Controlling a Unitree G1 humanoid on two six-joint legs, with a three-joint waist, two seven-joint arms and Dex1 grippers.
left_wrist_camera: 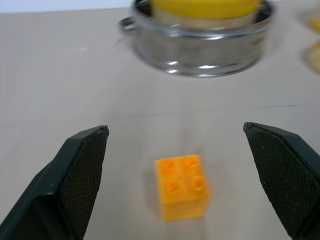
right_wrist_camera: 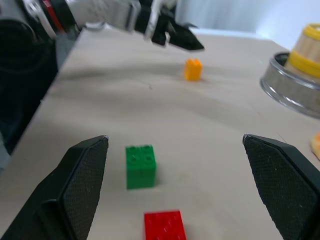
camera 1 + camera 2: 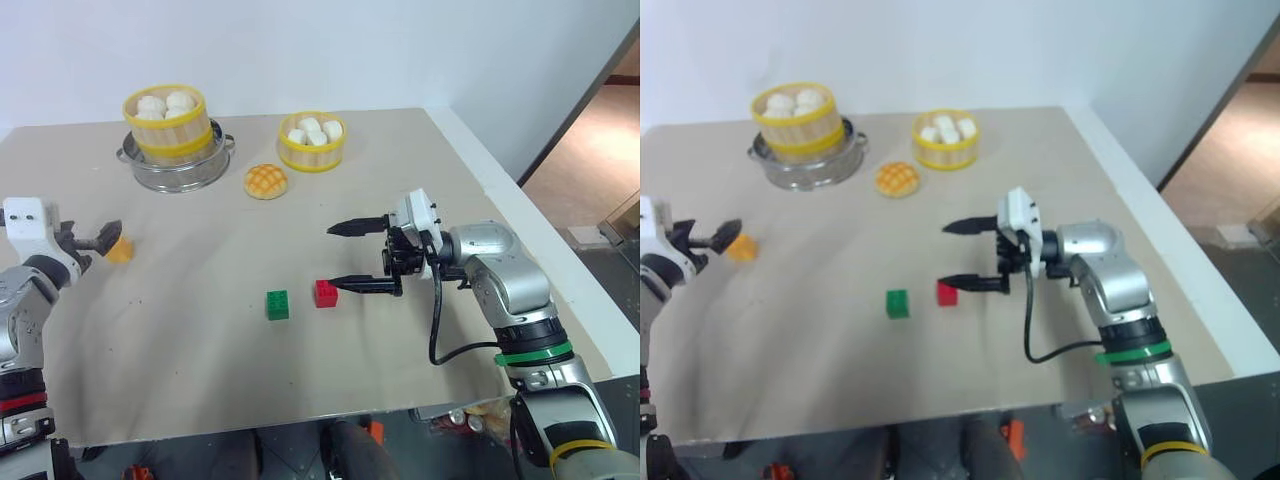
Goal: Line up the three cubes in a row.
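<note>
The orange-yellow cube (image 1: 181,186) sits on the tabletop (image 3: 200,380) ahead of and below the left gripper (image 3: 98,240)'s wide, empty jaws. The right gripper (image 3: 348,257), jaws spread and empty, has the red cube (image 3: 326,293) on the tabletop well below its fingers; the green cube (image 3: 278,305) lies near the red one. Two bamboo steamers (image 3: 312,141) hold white buns. All three cubes have studded tops.

Soft, even light fills the scene, and the cubes cast only faint shadows on the worktop (image 3: 200,380). Bright glints sit on the steel pot (image 1: 200,47), which is out of focus in the left wrist view. The orange cube (image 1: 181,186) there is slightly soft, and the left fingers (image 2: 177,36) smear in the right wrist view.
</note>
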